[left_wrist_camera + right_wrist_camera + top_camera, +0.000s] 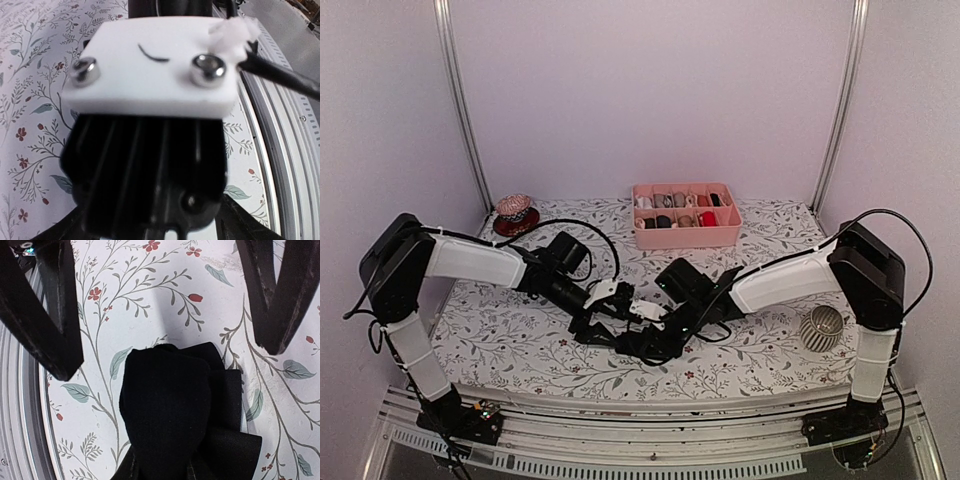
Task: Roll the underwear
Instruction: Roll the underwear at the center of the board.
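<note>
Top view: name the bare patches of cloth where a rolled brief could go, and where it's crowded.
Free: the near-left cloth in front of the left arm; the strip just in front of the pink tray; the near-right patch beside the metal ball. Crowded: the centre, where the left gripper and right gripper meet around the black underwear.

- Top external: fixed high behind the arm bases [460, 420], tilted down and forward. Far enough back to take in the whole floral tablecloth [510, 340], the pink divided tray [685, 232] and the back wall [650, 90].
- Left wrist: pressed very near a white screwed plate [150, 65] on a black housing, blurred. Tablecloth at left, metal edge rail [285, 165] at right.
- Right wrist: aimed down at a slant between the left gripper's fingers, close over the black underwear [170, 410].
- Shared by all three: floral tablecloth and near-edge rail.
</note>
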Action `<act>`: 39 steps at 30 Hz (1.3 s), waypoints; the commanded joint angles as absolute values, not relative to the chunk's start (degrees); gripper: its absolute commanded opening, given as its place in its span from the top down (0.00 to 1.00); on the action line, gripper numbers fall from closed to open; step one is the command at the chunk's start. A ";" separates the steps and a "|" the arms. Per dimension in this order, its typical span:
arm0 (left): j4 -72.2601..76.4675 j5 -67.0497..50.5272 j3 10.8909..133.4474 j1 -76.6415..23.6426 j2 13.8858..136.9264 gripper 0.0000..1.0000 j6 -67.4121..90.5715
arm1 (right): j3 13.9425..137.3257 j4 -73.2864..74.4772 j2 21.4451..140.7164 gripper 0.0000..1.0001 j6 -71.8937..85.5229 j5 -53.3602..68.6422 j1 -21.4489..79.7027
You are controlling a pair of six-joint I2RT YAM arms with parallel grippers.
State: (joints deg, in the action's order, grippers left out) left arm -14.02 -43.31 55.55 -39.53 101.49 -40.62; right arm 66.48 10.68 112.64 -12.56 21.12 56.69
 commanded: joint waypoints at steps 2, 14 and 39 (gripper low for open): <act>-17.29 -49.23 56.70 -38.51 101.13 0.21 -40.23 | 64.86 16.87 117.65 0.89 -11.22 21.65 55.95; -19.93 -45.85 59.32 -38.41 104.16 0.25 -32.57 | 64.57 16.44 117.13 0.89 -10.38 25.04 54.49; -22.17 -43.50 63.00 -41.94 111.17 0.76 -29.09 | 64.43 15.94 115.26 0.88 -8.76 23.71 54.44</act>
